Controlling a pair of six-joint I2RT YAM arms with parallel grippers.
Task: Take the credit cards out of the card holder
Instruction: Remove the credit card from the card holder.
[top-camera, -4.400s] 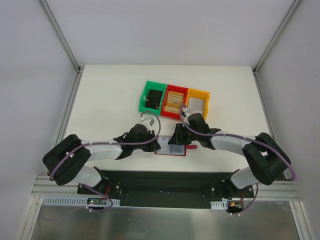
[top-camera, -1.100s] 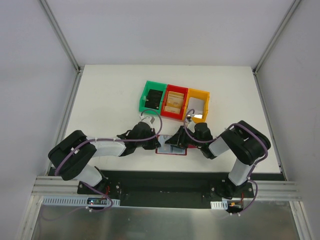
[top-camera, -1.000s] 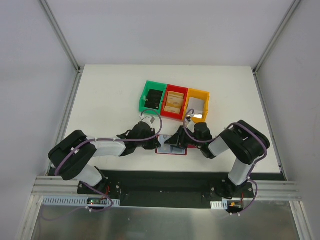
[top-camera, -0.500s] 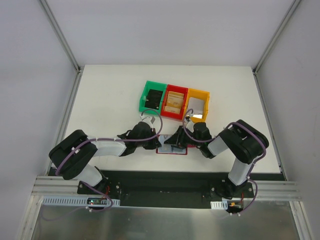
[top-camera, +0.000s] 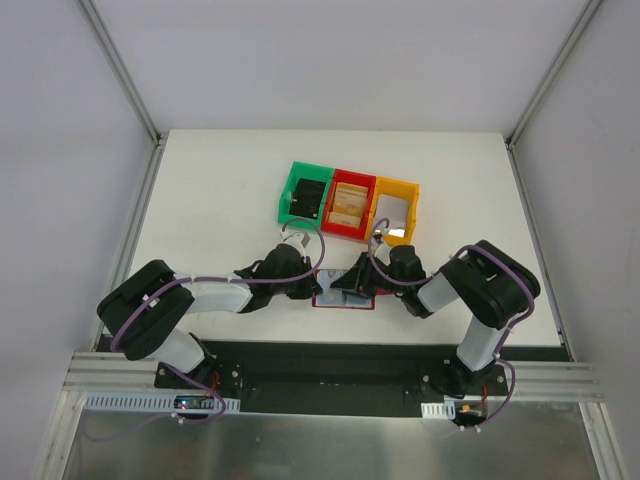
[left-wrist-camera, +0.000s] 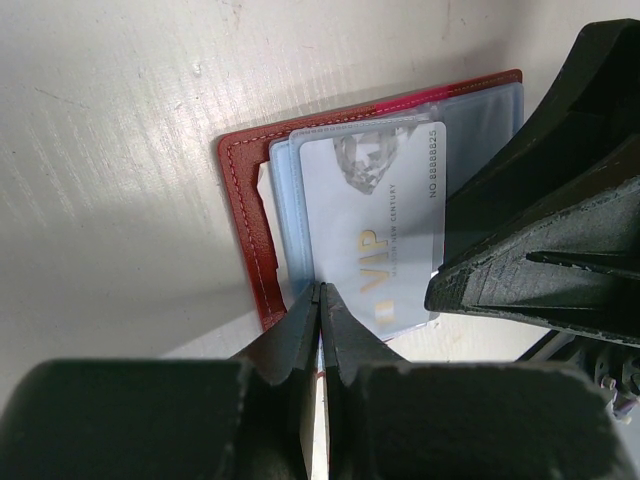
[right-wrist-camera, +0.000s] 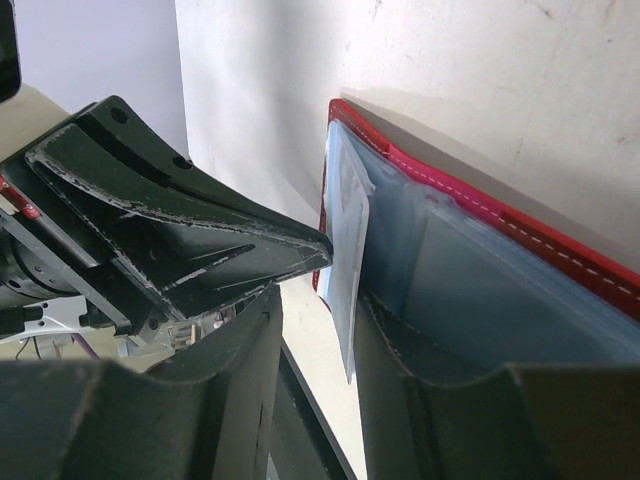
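The left jaws are pinched together on the near edge of a white VIP card (left-wrist-camera: 375, 220), which sticks partly out of the card holder (left-wrist-camera: 243, 215). The holder lies open on the bench (top-camera: 220, 190), just in front of the red bin (top-camera: 348, 213). The right jaws stand apart, one of them by the card's corner.

Lab test cell: white table (top-camera: 220, 200), aluminium frame posts (top-camera: 122, 75), plain white walls (top-camera: 330, 60).
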